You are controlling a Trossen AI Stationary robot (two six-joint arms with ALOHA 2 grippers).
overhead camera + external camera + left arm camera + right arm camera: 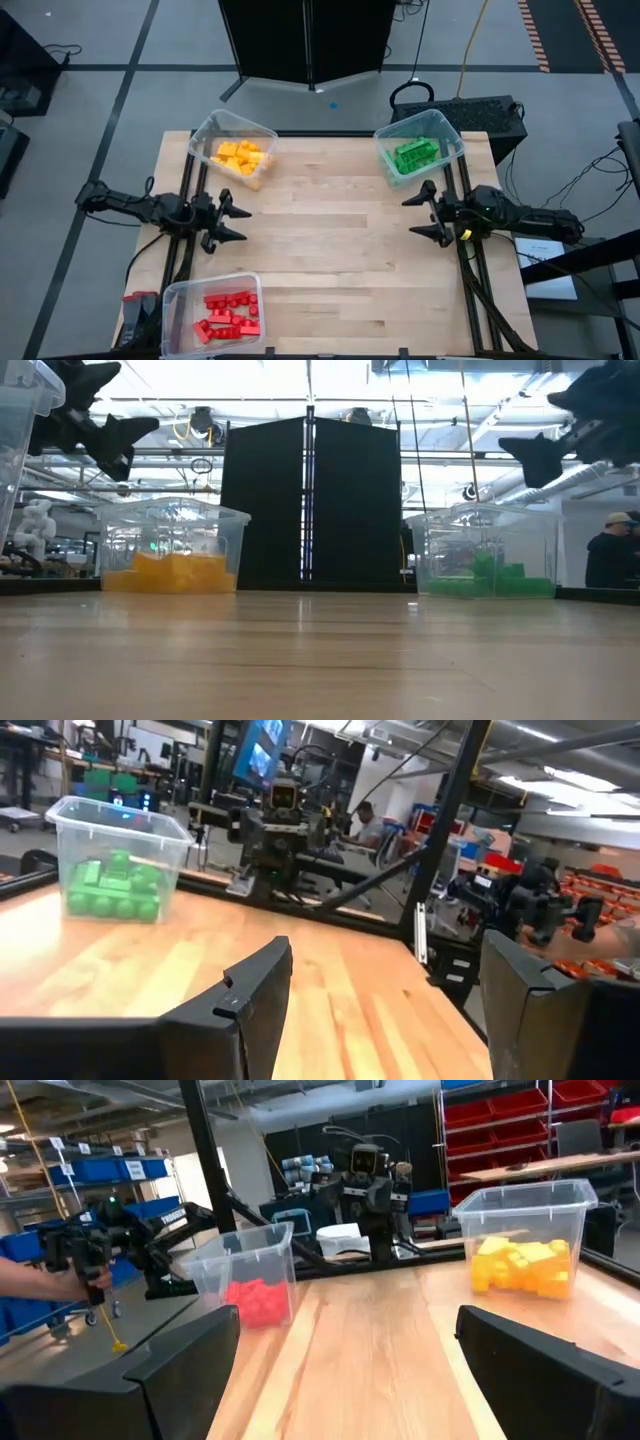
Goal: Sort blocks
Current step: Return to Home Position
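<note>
Red blocks [228, 315]: heaped together in the near left bin, the closest of the three piles.
Near left bin [212, 281]: clear plastic and rectangular, standing at the near left corner of the wooden table [330, 255], beside the left arm's base frame.
Left gripper [245, 224]: halfway along the table's left edge, raised above the wood and pointing inward toward the other arm. Its two fingers are partly open with nothing between them.
Right gripper [409, 217]: directly opposite at the right edge, also lifted off the surface and facing inward. Its fingers are splayed wide and it holds nothing.
Spacing: the two grippers are well apart, separated by the width of the table.
Yellow blocks [242, 158]: piled in the far left bin, lying mostly toward the side nearer the table's middle.
Far left bin [245, 120]: clear plastic, set at an angle to the table's far edge.
Green blocks [413, 155]: gathered in the far right bin, some stacked on others.
Far right bin [408, 122]: clear plastic and also angled, just beyond the right gripper.
Black cabinet [305, 40]: tall and dark, standing behind the far edge between the two far bins.
Person [610, 555]: in dark clothing and a cap, out in the room beyond the far right bin.
</note>
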